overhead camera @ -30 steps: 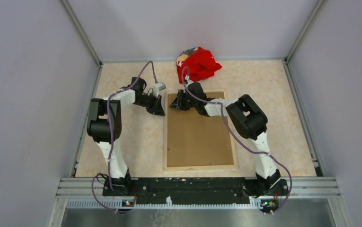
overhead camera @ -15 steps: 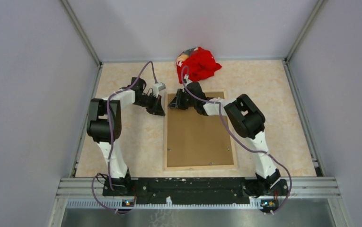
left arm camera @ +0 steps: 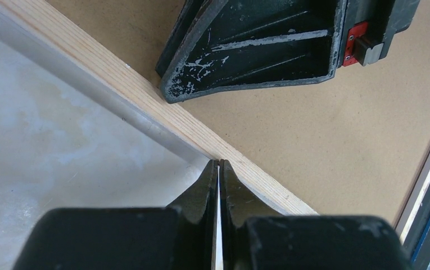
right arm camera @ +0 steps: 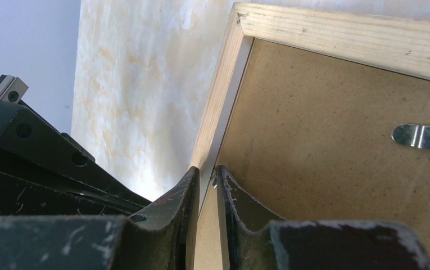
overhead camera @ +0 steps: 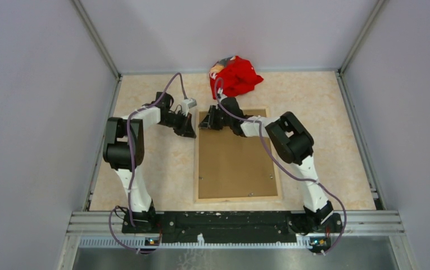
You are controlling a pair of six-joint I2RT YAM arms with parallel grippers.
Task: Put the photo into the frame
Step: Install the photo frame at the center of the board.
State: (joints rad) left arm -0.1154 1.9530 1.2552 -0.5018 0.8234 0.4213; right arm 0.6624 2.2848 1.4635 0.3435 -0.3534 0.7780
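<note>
Item: large rectangular pale-wood picture frame (overhead camera: 238,198), face down at centre of marbled beige table (overhead camera: 156,169), plain brown backing board (overhead camera: 235,163) seated inside.
We log left gripper (left arm camera: 218,164) pressed shut, nothing seen held, just outside frame's left rail near far corner.
Right gripper (right arm camera: 206,171): slim gap, same rail running between fingertips; we cannot tell whether clamped.
Crumpled red cloth (overhead camera: 236,76) lies beyond frame's far edge.

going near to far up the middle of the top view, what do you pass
metal rail → frame, lying back up → red cloth by the far wall
</note>
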